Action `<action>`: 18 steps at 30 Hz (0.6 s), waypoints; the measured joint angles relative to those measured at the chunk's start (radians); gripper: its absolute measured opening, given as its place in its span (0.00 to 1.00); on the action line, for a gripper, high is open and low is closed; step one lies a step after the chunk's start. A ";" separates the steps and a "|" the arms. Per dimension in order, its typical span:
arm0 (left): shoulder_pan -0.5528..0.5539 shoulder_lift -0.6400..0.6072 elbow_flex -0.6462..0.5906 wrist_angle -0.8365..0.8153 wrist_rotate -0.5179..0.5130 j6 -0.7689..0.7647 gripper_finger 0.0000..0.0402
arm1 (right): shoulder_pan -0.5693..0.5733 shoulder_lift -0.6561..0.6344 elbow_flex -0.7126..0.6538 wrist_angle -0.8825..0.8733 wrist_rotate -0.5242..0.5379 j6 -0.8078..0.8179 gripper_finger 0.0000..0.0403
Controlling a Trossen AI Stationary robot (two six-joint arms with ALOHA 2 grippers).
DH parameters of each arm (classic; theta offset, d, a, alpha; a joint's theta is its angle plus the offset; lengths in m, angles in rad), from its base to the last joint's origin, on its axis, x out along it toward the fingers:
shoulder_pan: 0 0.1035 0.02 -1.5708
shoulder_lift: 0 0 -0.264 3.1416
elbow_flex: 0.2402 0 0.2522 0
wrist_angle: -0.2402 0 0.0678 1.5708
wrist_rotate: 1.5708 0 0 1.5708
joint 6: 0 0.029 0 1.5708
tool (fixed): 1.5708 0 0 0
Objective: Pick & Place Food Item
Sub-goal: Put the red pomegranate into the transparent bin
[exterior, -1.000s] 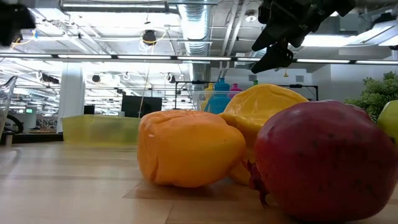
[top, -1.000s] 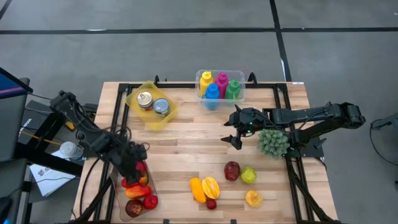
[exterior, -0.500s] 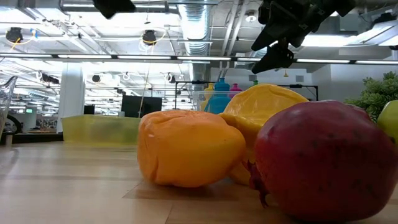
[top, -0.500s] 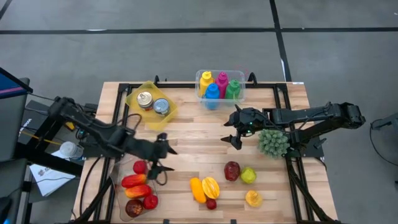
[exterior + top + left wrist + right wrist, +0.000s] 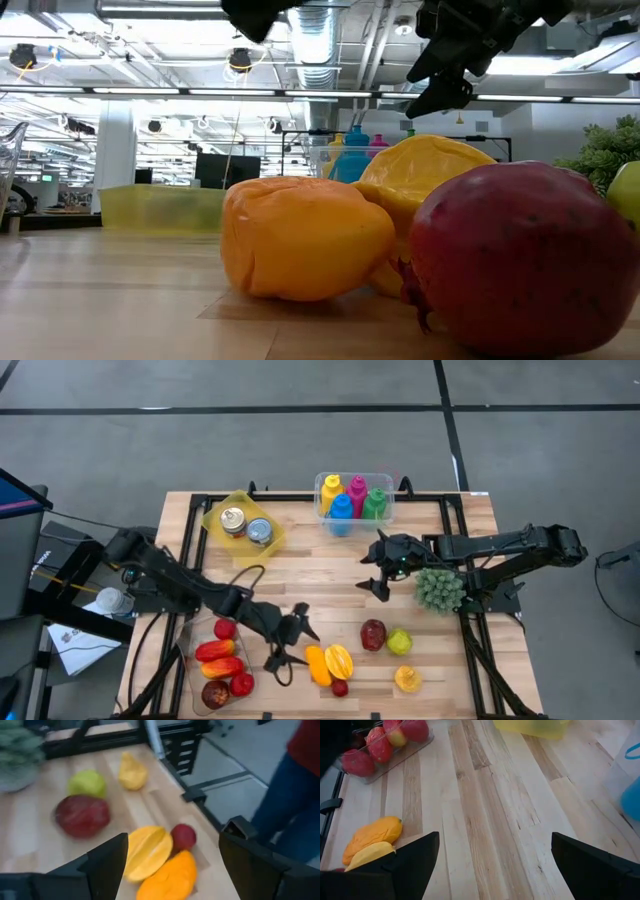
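Your left gripper (image 5: 287, 641) hangs with jaws apart just beside the orange fruit (image 5: 317, 664) lying on the surface — next, drop over it and squeeze — while your right gripper (image 5: 374, 571) waits, jaws apart.

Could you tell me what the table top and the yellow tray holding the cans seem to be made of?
The table top looks like unpainted wood: pale planks with visible grain and seams. The yellow tray appears to be translucent plastic, since its walls glow and let light through in the low view; the cans inside look metallic, with shiny silver lids.
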 joint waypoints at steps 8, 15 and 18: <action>-0.027 0.217 0.077 0.170 0.056 0.049 0.74 | 0.041 0.000 0.000 -0.008 0.000 0.012 0.92; -0.075 0.332 0.207 0.151 -0.037 -0.120 0.74 | 0.175 0.000 0.000 0.065 -0.060 0.102 0.92; -0.112 0.279 0.213 0.115 -0.129 -0.244 0.74 | 0.304 0.001 0.000 0.166 -0.054 0.104 0.90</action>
